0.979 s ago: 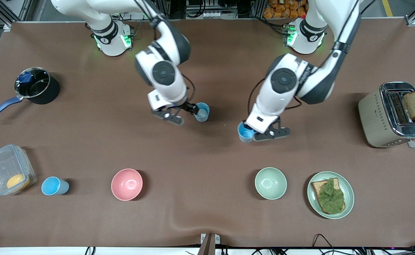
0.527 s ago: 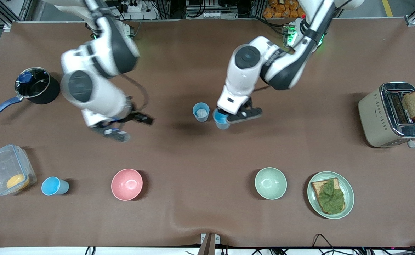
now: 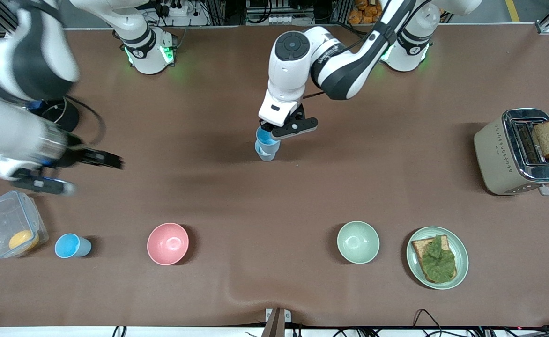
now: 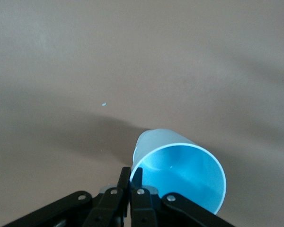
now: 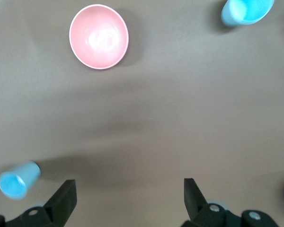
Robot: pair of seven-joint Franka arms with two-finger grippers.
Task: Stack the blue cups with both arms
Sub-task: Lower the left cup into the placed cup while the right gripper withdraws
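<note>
Nearest the front camera, a row of things lies along the table's edge. At the right arm's end is a clear lidded box [image 3: 12, 224] with something yellow inside that is hard to identify. Just beside it a lone blue cup [image 3: 72, 246] stands upright, grey-blue outside and sky-blue inside; in the right wrist view this cup [image 5: 246, 10] is cut off by the frame edge. The row runs on toward the left arm's end with a pink bowl [image 3: 167, 243], a pale green bowl [image 3: 358, 242] and a green plate [image 3: 415, 267] carrying toast under leafy greens. Wide bare tabletop separates these things and fills the middle band of the table. Farther in, the right gripper [image 3: 80, 174] is up over bare table near the box, motion-blurred, its fingers [image 5: 64, 201] spread wide with nothing between them. The right arm hides most of a dark pot [image 3: 66, 114]. At mid-table the left gripper [image 3: 274, 131] pinches the rim of a second blue cup [image 3: 265, 138], mouth up and bright blue inside. The fingers [image 4: 124, 182] are pressed together on that rim. The held cup [image 4: 180, 175] sits over a third blue cup [image 3: 268, 154] standing on the table; the two overlap, and how deep one sits in the other cannot be made out. The left wrist view shows only a little of the lower cup. Open table surrounds this pair on all sides. At the left arm's end a toaster [image 3: 499, 154] holds a slice of bread [image 3: 548, 137] in one slot.
</note>
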